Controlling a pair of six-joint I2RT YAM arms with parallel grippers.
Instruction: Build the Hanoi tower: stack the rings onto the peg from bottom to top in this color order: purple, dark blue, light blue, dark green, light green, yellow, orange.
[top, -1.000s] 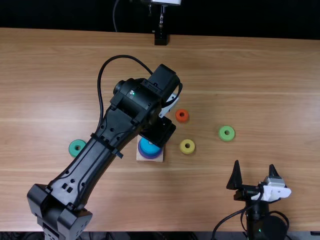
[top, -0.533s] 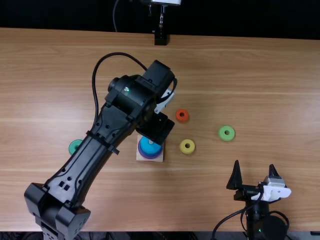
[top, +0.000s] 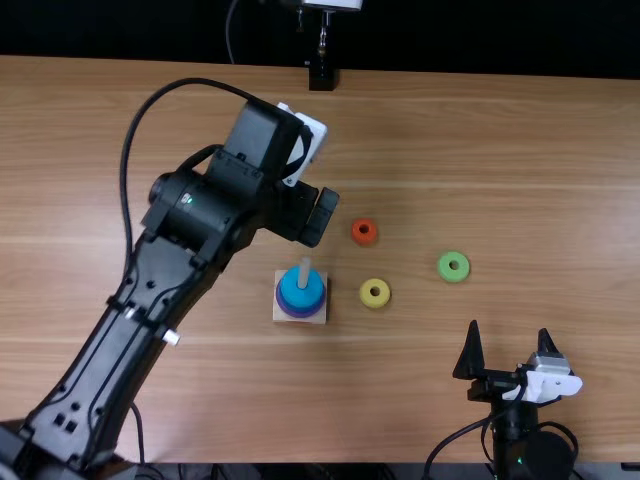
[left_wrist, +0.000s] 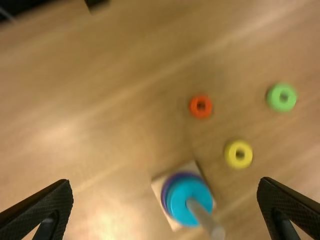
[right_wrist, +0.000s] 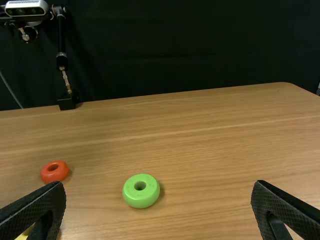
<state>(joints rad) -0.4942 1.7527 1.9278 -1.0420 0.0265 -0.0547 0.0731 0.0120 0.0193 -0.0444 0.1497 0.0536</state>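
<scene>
backing off toward the far side, your left tool (top: 320, 216) is leaving the stack and exposing the peg (top: 304, 275), after hanging right over it a moment ago. you are keeping its fingers spread apart, with nothing sitting between them, and it is hovering beyond the peg, toward the far edge.

your right tool (top: 509, 336) is staying where it was, near the tabletop's (top: 450, 150) near edge at the right, its fingers also standing apart and gripping nothing.

you are seeing the peg standing upright on its square base (top: 279, 317). the light blue ring (top: 300, 298) is resting around it, on top of the stack, with a darker blue rim peeking out beneath and the purple ring (top: 300, 316) sitting lowest.

to the right of the base, the yellow ring (top: 366, 297) is lying flat. the orange ring (top: 358, 236) is lying farther off, and the light green ring (top: 446, 272) is resting farther right.

a black stand (top: 322, 78) is standing at the far edge.
</scene>
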